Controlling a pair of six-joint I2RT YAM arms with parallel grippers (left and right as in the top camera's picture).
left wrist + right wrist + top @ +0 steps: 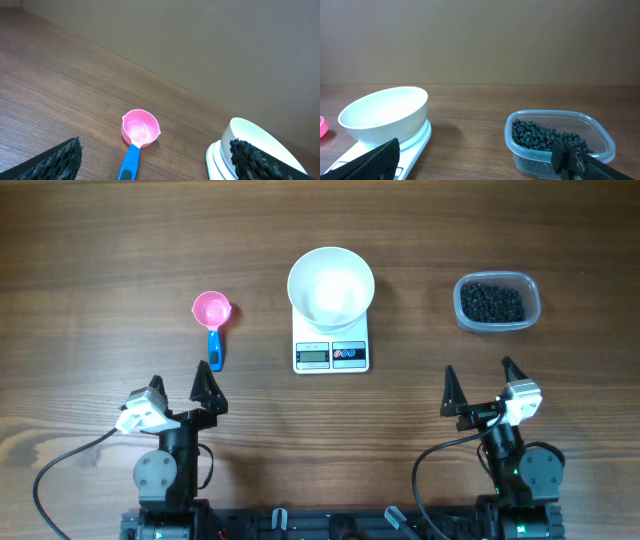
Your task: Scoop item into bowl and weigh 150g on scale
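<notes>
Nearest the arms' bases, the left gripper (180, 376) hangs over the brown wood-grain table (100, 260) with its two black fingers spread wide and nothing between them; the right gripper (478, 368) is spread just as wide on the other side, also holding nothing; just beyond the left gripper lies a small pink plastic scoop with a blue handle (212, 312), cup away from the arm and handle pointing back towards it; between the two arms and a little farther out stands the small white rectangular kitchen scale (331, 354), its grey display and two round buttons facing the arms, the reading too small to tell; the round glossy white bowl (331, 285) sits on its platform; beyond the right gripper, well apart from the scale, a clear rounded-rectangular plastic tub (459, 301) holds the tiny round black beads (492, 302).
</notes>
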